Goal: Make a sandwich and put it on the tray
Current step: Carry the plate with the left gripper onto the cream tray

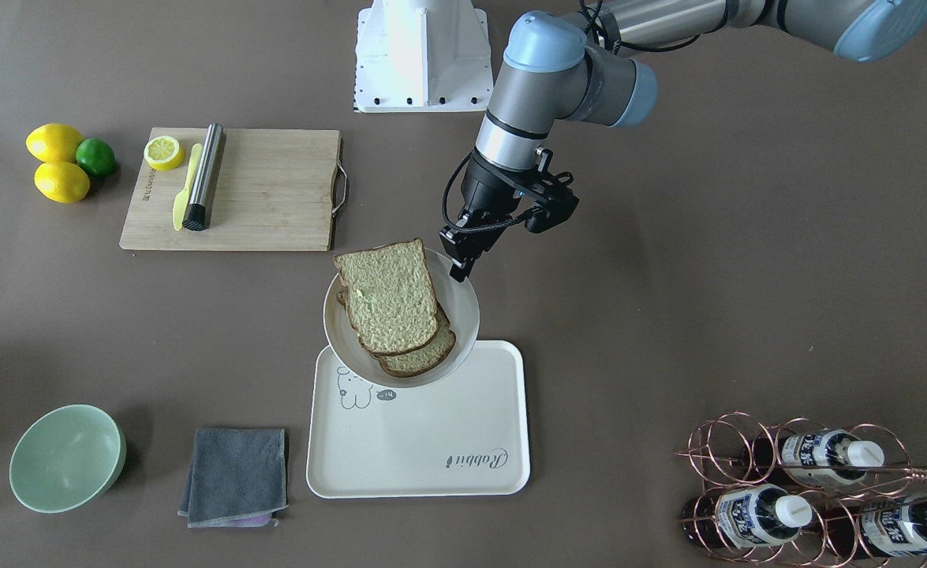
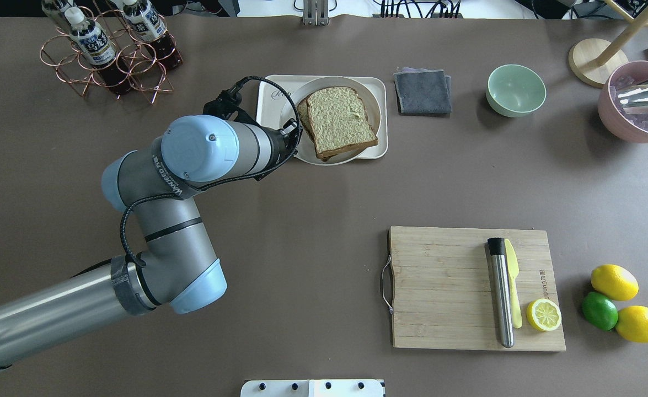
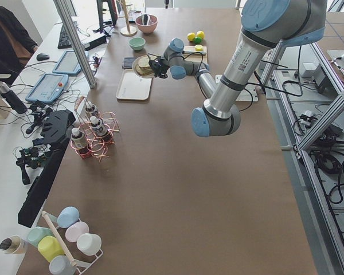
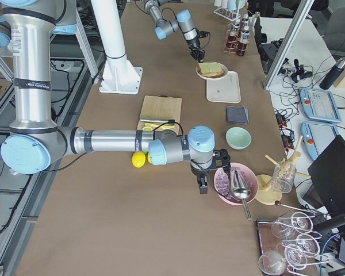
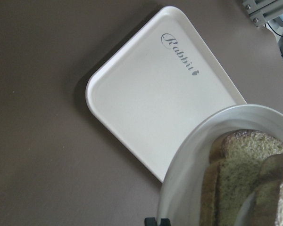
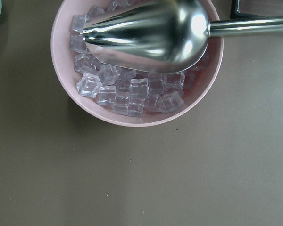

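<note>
My left gripper [image 1: 461,254] is clamped on the rim of the plate [image 1: 463,315], holding the sandwich [image 1: 390,296] over the tray [image 1: 431,426]; next, I reckon, a careful lowering to set the plate down on it.

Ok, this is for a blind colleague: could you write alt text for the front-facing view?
The left gripper grips the rim of a round white plate bearing two stacked brown-crusted bread slices, held over a corner of a cream-white rectangular tray. A wooden cutting board lies nearer the robot.
</note>
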{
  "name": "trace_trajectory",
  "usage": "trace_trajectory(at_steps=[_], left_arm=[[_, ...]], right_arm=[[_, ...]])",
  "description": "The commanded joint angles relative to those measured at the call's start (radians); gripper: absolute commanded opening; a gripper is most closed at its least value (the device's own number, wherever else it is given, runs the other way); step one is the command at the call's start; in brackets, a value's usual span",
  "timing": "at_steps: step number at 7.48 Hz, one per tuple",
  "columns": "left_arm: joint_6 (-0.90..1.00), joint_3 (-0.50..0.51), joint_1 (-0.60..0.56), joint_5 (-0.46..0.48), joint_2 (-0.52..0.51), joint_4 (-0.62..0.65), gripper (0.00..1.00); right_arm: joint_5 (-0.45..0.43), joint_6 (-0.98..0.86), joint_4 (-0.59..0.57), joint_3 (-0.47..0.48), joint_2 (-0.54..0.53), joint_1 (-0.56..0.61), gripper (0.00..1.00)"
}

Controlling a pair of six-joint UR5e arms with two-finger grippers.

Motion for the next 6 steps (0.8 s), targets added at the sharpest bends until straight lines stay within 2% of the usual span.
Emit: trace_trajectory(at_steps=[1, 3, 6], left_arm=[[0.002, 0.198, -0.044, -0.001, -0.105, -0.051, 0.00], [0.008, 0.346, -0.056, 0.002, -0.152, -0.150, 0.00], [0.014, 0.415, -0.055, 0.002, -0.170, -0.168, 0.00]], right_arm=[[0.000, 0.000, -0.029, -0.003, 0.023, 0.000, 1.00], [-0.001, 0.000, -0.054, -0.003, 0.042, 0.000, 1.00], [0.000, -0.002, -0.063, -0.003, 0.042, 0.009, 1.00]])
